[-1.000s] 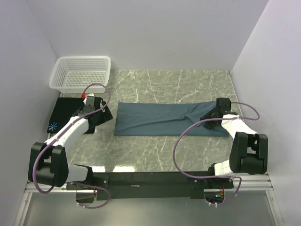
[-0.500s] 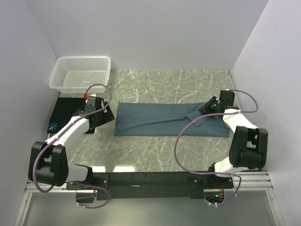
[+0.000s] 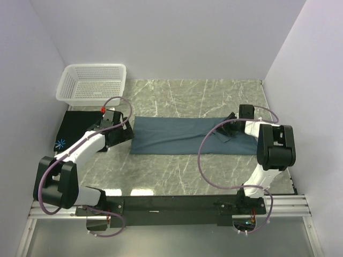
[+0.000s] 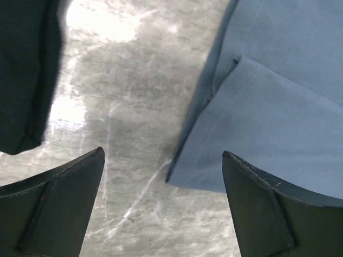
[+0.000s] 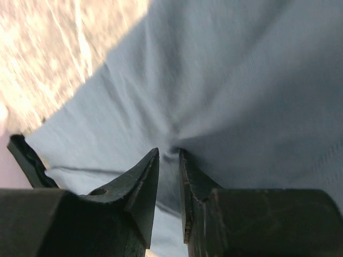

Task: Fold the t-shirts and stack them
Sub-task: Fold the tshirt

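Observation:
The slate-blue t-shirt [image 3: 177, 135] lies as a long folded strip across the middle of the table. My right gripper [image 3: 229, 127] is shut on a pinch of its cloth near the right end, where the cloth puckers around the jaws [image 5: 169, 151]. My left gripper [image 3: 126, 134] is open at the strip's left edge. In the left wrist view [image 4: 163, 152] the shirt's near-left corner [image 4: 252, 123] lies between the fingers, low over the marble. The black t-shirt [image 3: 77, 127] with a light-blue starburst [image 3: 60, 143] lies folded at the far left, and its edge shows in the left wrist view [image 4: 24, 69].
A white lattice basket [image 3: 94, 83] stands at the back left corner, behind the black shirt. Walls close in the table at the back and on both sides. Purple cables loop from both arms above the table [image 3: 177, 171].
My right gripper has moved left and back over the shirt's right end, with the cloth bunching under it. My left gripper has moved right, up to the shirt's left edge.

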